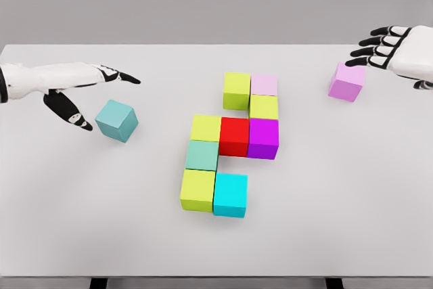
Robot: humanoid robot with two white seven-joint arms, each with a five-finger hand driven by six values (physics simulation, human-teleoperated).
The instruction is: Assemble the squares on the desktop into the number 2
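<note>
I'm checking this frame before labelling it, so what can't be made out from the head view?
- Left robot hand: its arm is cut off by the left edge.
- Right robot hand: its wrist is cut off by the right edge; whether its fingertips touch the pink cube is unclear.
- Teal cube: contact with the left thumb is unclear.
- Table: its legs are cut off at the bottom edge.

We see a cluster of cubes (230, 143) mid-table (338, 201); one loose cube (116, 120) lies left by our left hand (67, 89), another (347, 82) right, near our right hand (396, 49).
</note>
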